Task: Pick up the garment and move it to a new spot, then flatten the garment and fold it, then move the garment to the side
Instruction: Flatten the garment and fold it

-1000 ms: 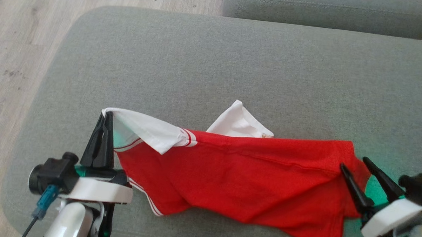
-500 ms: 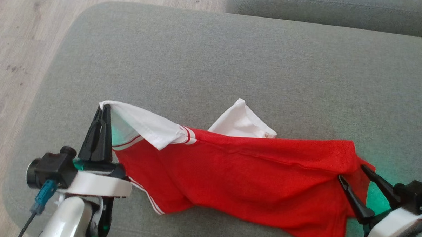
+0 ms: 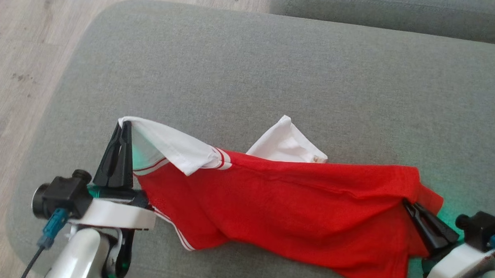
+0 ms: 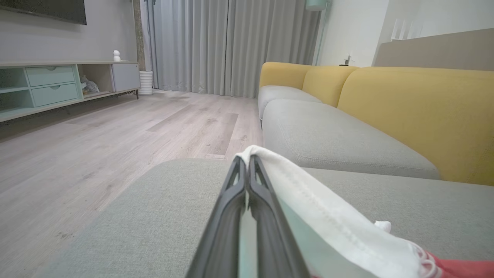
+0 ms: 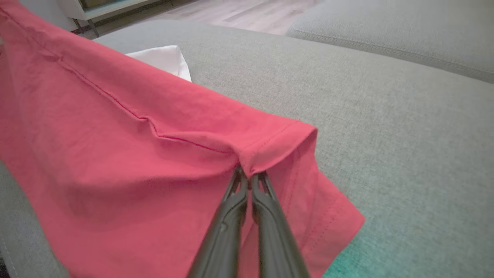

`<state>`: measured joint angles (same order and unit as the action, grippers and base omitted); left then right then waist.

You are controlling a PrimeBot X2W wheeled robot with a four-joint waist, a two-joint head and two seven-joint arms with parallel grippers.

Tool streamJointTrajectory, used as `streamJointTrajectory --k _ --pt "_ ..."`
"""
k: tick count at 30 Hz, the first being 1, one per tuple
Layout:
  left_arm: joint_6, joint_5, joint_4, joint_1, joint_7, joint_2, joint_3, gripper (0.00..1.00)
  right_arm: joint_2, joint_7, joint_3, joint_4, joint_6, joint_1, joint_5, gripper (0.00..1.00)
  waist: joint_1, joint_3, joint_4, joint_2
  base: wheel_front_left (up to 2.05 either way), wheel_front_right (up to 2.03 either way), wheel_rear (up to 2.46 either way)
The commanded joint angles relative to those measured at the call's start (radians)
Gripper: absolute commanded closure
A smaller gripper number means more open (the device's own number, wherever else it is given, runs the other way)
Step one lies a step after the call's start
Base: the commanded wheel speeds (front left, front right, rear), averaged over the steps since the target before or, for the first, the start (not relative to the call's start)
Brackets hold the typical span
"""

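Head view shows both pairs of fingers pressed together on cloth — the left gripper [image 3: 123, 128] pinches the cuff of a white sleeve [image 3: 169, 146], and the right gripper [image 3: 410, 206] pinches the red hem corner. Between them lies the red-and-white jersey [image 3: 278, 206], raised at the sleeve end and sagging onto the near edge of the grey seat cushion [image 3: 249, 73]. Its long axis runs side to side along that edge — sleeve end toward the cushion's left, hem toward its right. A second white sleeve [image 3: 286, 142] pokes toward the cushion's middle.
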<state>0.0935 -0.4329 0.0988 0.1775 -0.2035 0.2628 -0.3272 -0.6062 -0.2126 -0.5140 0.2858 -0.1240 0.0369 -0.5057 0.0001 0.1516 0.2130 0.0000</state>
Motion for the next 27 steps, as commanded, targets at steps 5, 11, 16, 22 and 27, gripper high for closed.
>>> streamJointTrajectory --k 5,11,16,22,27 --pt "0.001 0.004 -0.035 0.045 -0.017 0.043 0.033 1.0 -0.023 -0.035 0.038 -0.038 -0.007 0.025 0.017 1.0 -0.0001 -0.056 -0.023 0.0 0.0 0.0 0.0" --pt "-0.017 0.034 -0.136 0.076 -0.018 0.113 0.05 1.0 -0.062 -0.043 0.154 -0.161 -0.007 0.018 0.021 1.0 -0.0001 -0.152 -0.061 0.0 0.0 0.0 0.0" --pt "-0.049 0.042 -0.298 0.174 0.033 0.177 0.07 1.0 -0.099 0.055 0.305 -0.39 -0.007 0.003 0.02 1.0 -0.0001 -0.198 -0.093 0.0 0.0 0.0 0.0" --pt "-0.087 0.005 -0.405 0.392 0.113 0.204 0.102 1.0 -0.162 0.193 0.488 -0.612 -0.007 0.036 0.018 1.0 -0.0001 -0.204 -0.128 0.0 0.0 0.0 0.0" --pt "-0.125 -0.036 -0.336 0.543 0.182 0.203 0.093 1.0 -0.216 0.268 0.494 -0.618 -0.007 0.136 0.064 1.0 -0.0001 -0.17 -0.152 0.0 0.0 0.0 0.0"
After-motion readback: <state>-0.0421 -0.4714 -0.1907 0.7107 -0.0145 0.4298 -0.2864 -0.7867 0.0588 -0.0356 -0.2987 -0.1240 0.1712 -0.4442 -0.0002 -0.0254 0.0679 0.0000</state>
